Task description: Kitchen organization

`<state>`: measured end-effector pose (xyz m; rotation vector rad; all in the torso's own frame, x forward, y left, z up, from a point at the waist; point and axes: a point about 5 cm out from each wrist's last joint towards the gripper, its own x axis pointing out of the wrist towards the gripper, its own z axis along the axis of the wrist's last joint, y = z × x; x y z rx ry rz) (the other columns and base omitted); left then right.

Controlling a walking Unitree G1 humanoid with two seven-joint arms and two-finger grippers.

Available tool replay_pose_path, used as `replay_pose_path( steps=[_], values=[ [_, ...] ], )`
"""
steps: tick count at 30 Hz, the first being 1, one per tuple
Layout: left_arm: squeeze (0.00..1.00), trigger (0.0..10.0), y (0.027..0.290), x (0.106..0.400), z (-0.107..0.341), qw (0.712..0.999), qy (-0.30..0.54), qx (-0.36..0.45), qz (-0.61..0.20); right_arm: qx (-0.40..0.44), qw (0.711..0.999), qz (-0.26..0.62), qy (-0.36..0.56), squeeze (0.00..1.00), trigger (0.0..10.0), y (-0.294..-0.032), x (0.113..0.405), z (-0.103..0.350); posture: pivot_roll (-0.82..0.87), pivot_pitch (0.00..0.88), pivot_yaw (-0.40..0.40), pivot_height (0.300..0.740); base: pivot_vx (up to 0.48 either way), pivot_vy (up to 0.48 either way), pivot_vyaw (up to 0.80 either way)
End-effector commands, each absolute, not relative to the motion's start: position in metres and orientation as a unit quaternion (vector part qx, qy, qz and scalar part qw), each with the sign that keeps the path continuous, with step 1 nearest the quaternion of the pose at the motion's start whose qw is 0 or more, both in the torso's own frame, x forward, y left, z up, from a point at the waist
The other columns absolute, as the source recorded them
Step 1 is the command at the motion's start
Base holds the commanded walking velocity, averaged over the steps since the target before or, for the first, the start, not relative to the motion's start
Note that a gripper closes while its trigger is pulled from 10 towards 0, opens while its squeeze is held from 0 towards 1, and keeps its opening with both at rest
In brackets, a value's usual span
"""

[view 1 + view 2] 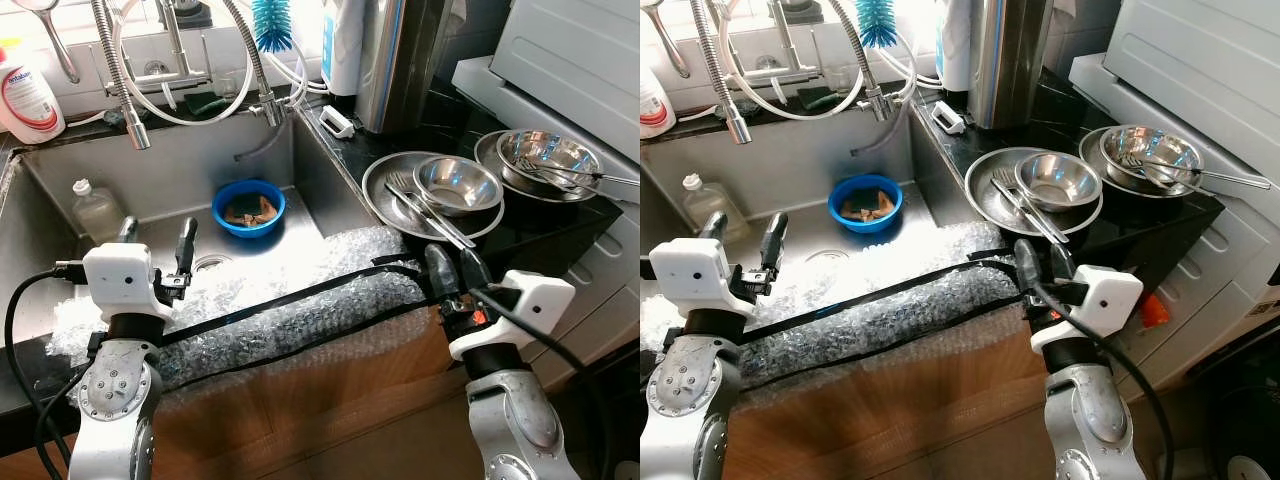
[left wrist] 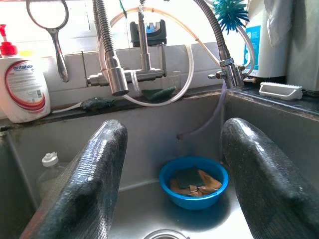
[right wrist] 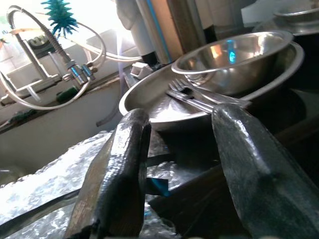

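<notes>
My left gripper hangs open over the steel sink, nothing between its fingers. Beyond it, on the sink floor, a blue bowl holds sponges. My right gripper stands open at the counter's front edge, just short of a wide steel plate. That plate carries a small steel bowl plus a fork and other cutlery. A second steel bowl with utensils sits further right on its own plate.
Bubble wrap taped with black strips covers the sink's front rim. A clear plastic bottle stands in the sink's left part. Faucet hoses, a blue brush and a soap bottle line the back. A white appliance stands at the right.
</notes>
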<state>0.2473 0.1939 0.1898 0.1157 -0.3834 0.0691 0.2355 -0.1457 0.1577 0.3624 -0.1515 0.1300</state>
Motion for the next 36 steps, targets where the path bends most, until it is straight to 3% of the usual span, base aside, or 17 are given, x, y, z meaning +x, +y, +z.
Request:
replay_pose_path(
  steps=[1, 24, 29, 36],
  values=[
    [0.0, 10.0, 0.195, 0.246, 0.197, 0.976, -0.205, 0.059, 0.035, 0.203, 0.975, 0.061, -0.066, 0.0, 10.0, -0.146, 0.237, 0.156, -0.01, 0.114, -0.013, 0.74, 0.0, 0.0, 0.0],
    [0.0, 10.0, 0.196, 0.246, 0.196, 0.976, -0.205, 0.061, 0.041, 0.184, 0.978, 0.08, -0.063, 0.0, 10.0, -0.142, 0.238, 0.159, -0.01, 0.116, -0.016, 0.74, 0.0, 0.0, 0.0],
    [0.0, 10.0, 0.194, 0.246, 0.195, 0.977, -0.202, 0.061, 0.037, 0.197, 0.979, 0.01, -0.04, 0.0, 10.0, -0.154, 0.239, 0.148, -0.01, 0.116, -0.019, 0.74, 0.0, 0.0, 0.0],
    [0.0, 10.0, 0.194, 0.246, 0.194, 0.977, -0.201, 0.063, 0.037, 0.21, 0.977, 0.002, -0.036, 0.0, 10.0, -0.155, 0.239, 0.147, -0.01, 0.115, -0.018, 0.74, 0.0, 0.0, 0.0]
  ],
)
